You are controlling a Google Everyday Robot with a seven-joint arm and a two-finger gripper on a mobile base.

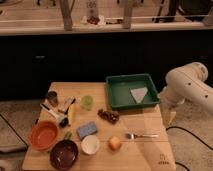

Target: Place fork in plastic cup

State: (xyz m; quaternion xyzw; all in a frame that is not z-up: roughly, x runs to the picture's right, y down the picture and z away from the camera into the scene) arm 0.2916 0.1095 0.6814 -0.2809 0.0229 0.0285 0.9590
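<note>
A silver fork (141,135) lies flat on the wooden table (135,155), near its right front, with the tines pointing left. A small translucent green plastic cup (87,102) stands upright left of the table's middle, well to the left of the fork. My gripper (169,118) hangs pointing down from the white arm (190,85) at the table's right edge. It is above and to the right of the fork's handle and holds nothing that I can see.
A green tray (131,80) with a grey napkin sits at the back right. Between fork and cup lie a dark bunch of grapes (108,116), a blue sponge (87,129), an orange fruit (115,143) and a white bowl (90,145). An orange bowl (44,135), a purple bowl (64,154) and a metal can (52,98) are on the left.
</note>
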